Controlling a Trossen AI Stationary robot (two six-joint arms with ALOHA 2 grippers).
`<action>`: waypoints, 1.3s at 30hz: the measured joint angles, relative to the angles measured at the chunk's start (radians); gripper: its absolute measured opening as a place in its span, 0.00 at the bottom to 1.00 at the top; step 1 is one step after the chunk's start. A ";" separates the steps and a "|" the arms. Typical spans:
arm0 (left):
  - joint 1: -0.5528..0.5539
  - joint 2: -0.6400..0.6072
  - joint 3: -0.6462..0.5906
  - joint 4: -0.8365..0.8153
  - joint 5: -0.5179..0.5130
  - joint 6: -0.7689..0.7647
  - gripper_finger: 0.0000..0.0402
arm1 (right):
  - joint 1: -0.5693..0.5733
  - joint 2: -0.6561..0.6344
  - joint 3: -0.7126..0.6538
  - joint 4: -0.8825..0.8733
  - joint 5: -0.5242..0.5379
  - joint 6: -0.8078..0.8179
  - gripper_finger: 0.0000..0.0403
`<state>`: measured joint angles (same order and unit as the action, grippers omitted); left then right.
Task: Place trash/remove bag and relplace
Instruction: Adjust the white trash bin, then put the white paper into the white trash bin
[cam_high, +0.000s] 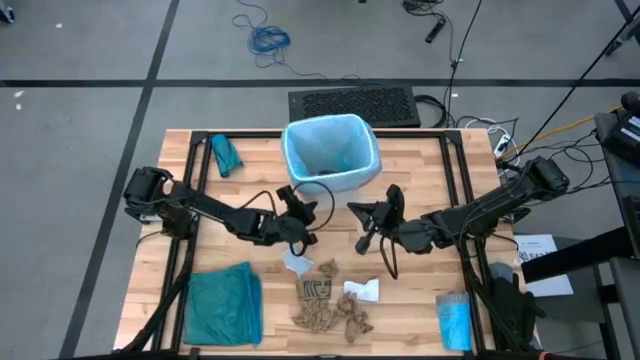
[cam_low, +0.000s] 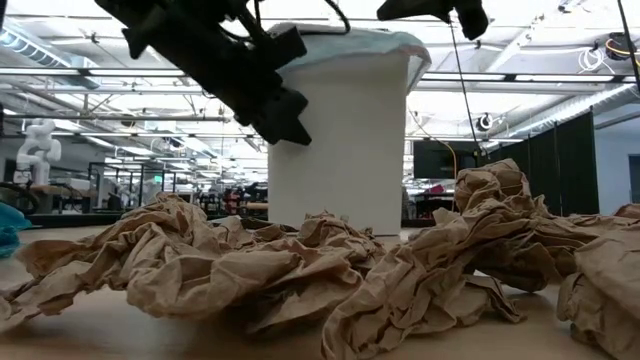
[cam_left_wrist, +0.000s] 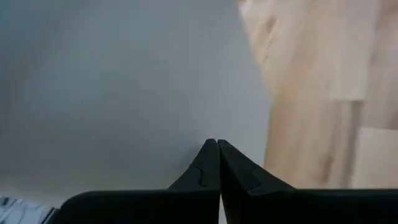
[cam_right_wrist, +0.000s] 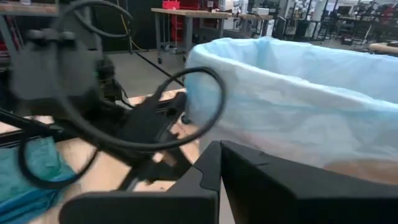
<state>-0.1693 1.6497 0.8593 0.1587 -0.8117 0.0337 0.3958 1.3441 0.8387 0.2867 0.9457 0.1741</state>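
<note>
While scraps (cam_high: 325, 305) heap at near table (cam_high: 410, 190) edge beside one wrapper (cam_high: 362, 291), two grippers, left (cam_high: 312, 212) and right (cam_high: 354, 209), fingers pressed together, empty, hover mid-table; one bag (cam_high: 330, 148) lines bin (cam_low: 340, 140) beyond; workshop behind.

One white bin (cam_high: 331, 170) with one blue bag (cam_high: 330, 140) in it. One heap of brown paper scraps (cam_high: 325, 310). Two teal bags (cam_high: 225, 305). Two arms.

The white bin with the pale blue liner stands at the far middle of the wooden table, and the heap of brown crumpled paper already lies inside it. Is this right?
Not quite. The white bin with its pale blue plastic liner does stand at the far middle of the wooden table, but the heap of brown crumpled paper lies on the table near the front edge, as the high view shows.
</note>
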 joint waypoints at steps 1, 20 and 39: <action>0.005 0.000 0.000 -0.013 -0.008 -0.001 0.00 | 0.001 0.000 0.000 -0.001 -0.001 0.000 0.00; -0.250 -0.232 0.009 -0.323 0.073 -0.192 0.00 | 0.087 0.000 0.000 -0.134 -0.128 0.167 0.07; -0.417 -0.067 -0.001 -0.520 0.361 -0.459 0.01 | 0.065 0.122 -0.001 -0.185 -0.398 0.349 0.18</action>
<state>-0.5867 1.5823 0.8581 -0.3610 -0.4506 -0.4250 0.4610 1.4661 0.8377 0.1013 0.5480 0.5233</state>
